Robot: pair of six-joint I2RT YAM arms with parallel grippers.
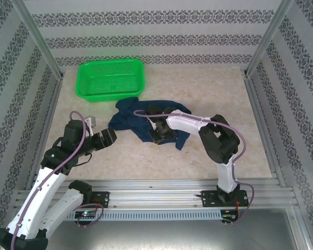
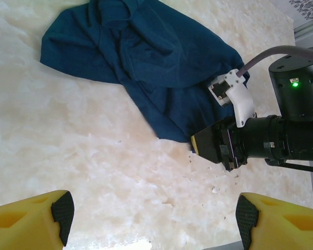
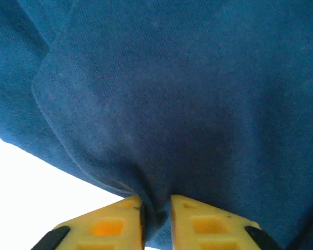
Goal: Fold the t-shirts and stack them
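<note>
Navy t-shirt (image 1: 126, 117) crumpled mid-table, just beside green basket (image 1: 112, 62), near side. Right gripper (image 3: 155, 208) clenched on a pinch of cloth, likely to drag it flat. Left gripper (image 2: 154, 221) released, hovering left of shirt.

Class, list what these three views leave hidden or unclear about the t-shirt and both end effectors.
Top view: the right arm covers part of the crumpled t-shirt.
Right wrist view: the right end effector tips cover a bit of cloth; the bottom edge cuts its fingers.
Left wrist view: the bottom edge cuts the left end effector.
</note>
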